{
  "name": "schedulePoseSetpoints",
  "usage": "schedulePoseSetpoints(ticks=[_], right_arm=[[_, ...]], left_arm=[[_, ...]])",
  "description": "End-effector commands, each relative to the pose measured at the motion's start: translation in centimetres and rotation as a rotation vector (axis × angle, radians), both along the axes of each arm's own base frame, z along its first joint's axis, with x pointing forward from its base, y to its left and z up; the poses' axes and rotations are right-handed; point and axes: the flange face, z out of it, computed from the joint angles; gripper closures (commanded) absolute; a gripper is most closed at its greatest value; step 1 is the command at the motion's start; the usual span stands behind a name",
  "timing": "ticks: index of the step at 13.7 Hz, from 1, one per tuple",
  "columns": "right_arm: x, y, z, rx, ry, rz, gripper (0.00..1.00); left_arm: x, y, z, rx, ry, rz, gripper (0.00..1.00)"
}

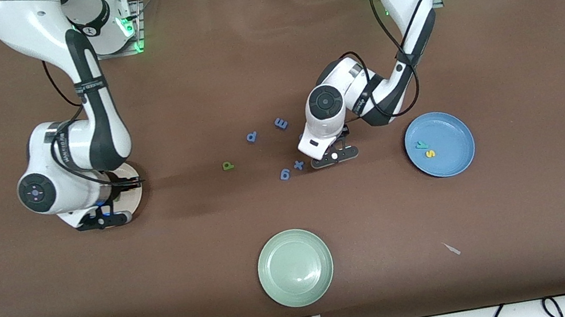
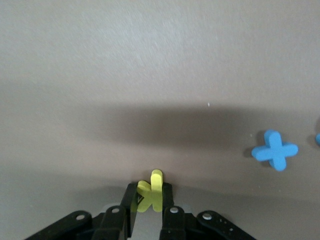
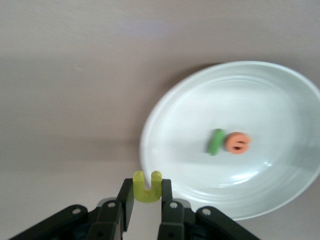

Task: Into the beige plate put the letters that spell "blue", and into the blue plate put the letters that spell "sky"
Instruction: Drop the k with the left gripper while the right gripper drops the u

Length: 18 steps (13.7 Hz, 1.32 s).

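Observation:
My left gripper [image 1: 334, 156] is low over the table beside a blue-purple x [image 2: 275, 150], between that letter and the blue plate [image 1: 458, 165]. Its fingers are shut on the yellow k [image 2: 151, 192]. The blue plate holds the teal y [image 1: 421, 144] and the yellow s [image 1: 431, 154]. My right gripper [image 3: 147, 197] hangs over the rim of the beige plate [image 3: 280, 110], shut on the yellow u [image 3: 147, 187]. In that plate lie the dark green l [image 3: 216, 141] and the orange e [image 3: 238, 143]. The olive b [image 1: 227, 165] lies on the table between the two arms.
Several blue-purple letters [image 1: 252, 137] lie scattered mid-table near the left gripper. A pale green plate [image 1: 295, 267] sits near the front camera's edge of the table. A small pale scrap [image 1: 451, 248] lies toward the left arm's end, nearer the camera than the blue plate.

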Motion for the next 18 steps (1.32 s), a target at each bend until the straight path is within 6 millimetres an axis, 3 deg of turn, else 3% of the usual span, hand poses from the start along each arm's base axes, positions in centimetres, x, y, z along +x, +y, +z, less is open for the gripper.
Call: schedulePoseSetpoints(ticks=[1,2,3,4,6,8,10,12,13,14,15,18], right_arm=[[-2.4,-2.5,-1.3,0.021,-0.054,0.065,1.0],[-2.6,-2.7,-1.6,0.015,-0.063,0.064,1.0],[-2.7,-2.7,-1.8,0.013,-0.057,0.05,0.4],[-2.5,-2.6,-1.6,0.013,-0.057,0.048,0.0],[-1.6,-1.2,-0.3,0.022,-0.057,0.036,0.0],[-0.8,1.8,1.3,0.015,-0.029,-0.029,0.0],[-0.8,5.3,1.5,-0.008,-0.024,-0.06,0.0],[-0.9,9.6,1.1,-0.011,-0.05,-0.065,0.0],[-1.0,11.8,0.8,-0.008,-0.054,-0.11,0.0],[-1.3,13.8,0.8,-0.007,-0.06,-0.141,0.0],[-1.9,16.1,0.3,-0.017,-0.074,-0.162,0.0],[-3.5,21.2,-1.0,-0.035,-0.134,-0.22,0.0]], left_arm=[[2.2,3.3,4.5,0.063,-0.004,0.024,0.92],[3.0,5.2,6.5,0.093,0.005,0.04,0.92],[3.5,6.8,7.9,0.11,0.021,0.014,0.92],[4.4,8.9,9.1,0.116,0.038,-0.032,0.92],[5.9,13.9,10.3,0.128,0.09,-0.089,0.91],[7.0,18.6,10.1,0.127,0.153,-0.136,0.91],[7.9,23.2,8.9,0.104,0.195,-0.163,0.9],[8.4,28.4,6.2,0.048,0.257,-0.236,0.82],[8.4,29.0,5.2,0.036,0.273,-0.253,0.68],[8.3,28.9,4.6,0.032,0.282,-0.251,0.3],[8.3,28.9,4.5,0.031,0.282,-0.251,0.0],[8.7,28.5,6.1,0.031,0.26,-0.262,0.0]])
